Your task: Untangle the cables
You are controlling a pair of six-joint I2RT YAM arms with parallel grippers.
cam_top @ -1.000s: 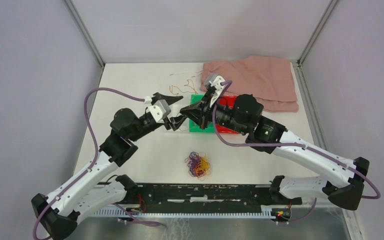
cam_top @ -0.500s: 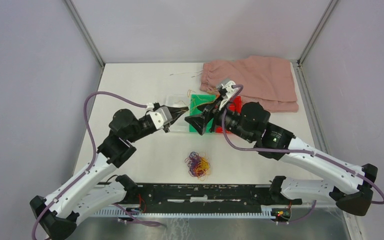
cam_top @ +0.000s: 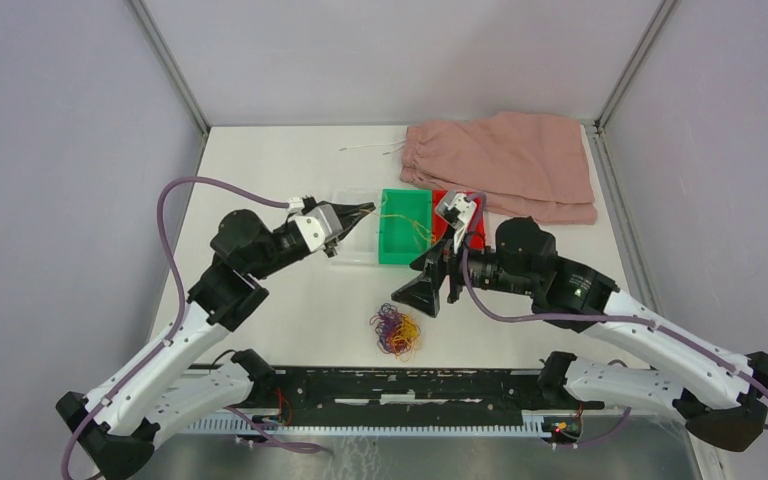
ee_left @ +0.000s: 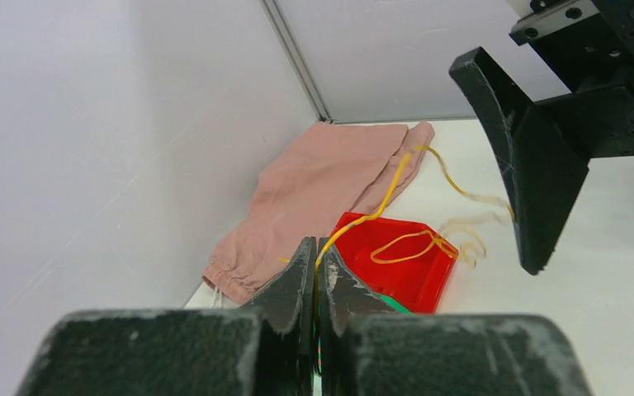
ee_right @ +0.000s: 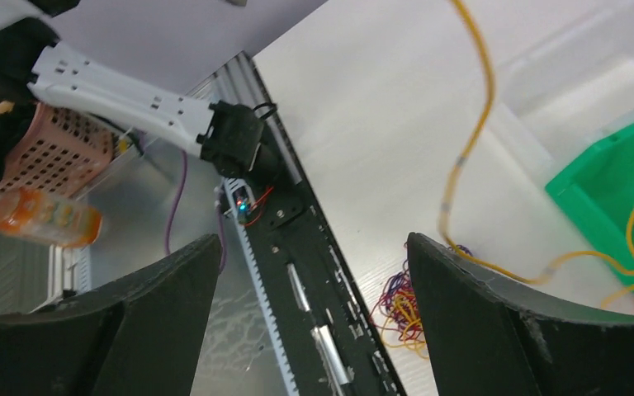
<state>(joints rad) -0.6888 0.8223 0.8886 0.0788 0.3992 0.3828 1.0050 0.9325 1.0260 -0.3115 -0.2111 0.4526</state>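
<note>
A clump of yellow, red and purple cables (cam_top: 396, 331) lies on the table near the front edge, also visible in the right wrist view (ee_right: 400, 307). My left gripper (cam_top: 363, 209) is shut on one yellow cable (ee_left: 377, 208) that runs from its jaws over the green bin (cam_top: 405, 228) and loops across the red bin (ee_left: 403, 272). The left gripper (ee_left: 315, 249) pinches the strand at its tips. My right gripper (cam_top: 426, 292) hangs open above the table between the bins and the clump. Nothing is between the right gripper's (ee_right: 312, 241) fingers; the yellow cable (ee_right: 465, 144) passes beside its right finger.
A pink cloth (cam_top: 508, 162) with a white drawstring (cam_top: 365, 148) lies at the back right, behind the red bin (cam_top: 472, 220). A clear tray (cam_top: 352, 240) stands left of the green bin. The black rail (cam_top: 410, 385) runs along the near edge.
The right gripper opened, let go of the yellow cable and swung toward the near edge. The left gripper shut on that cable and stayed roughly in place.
</note>
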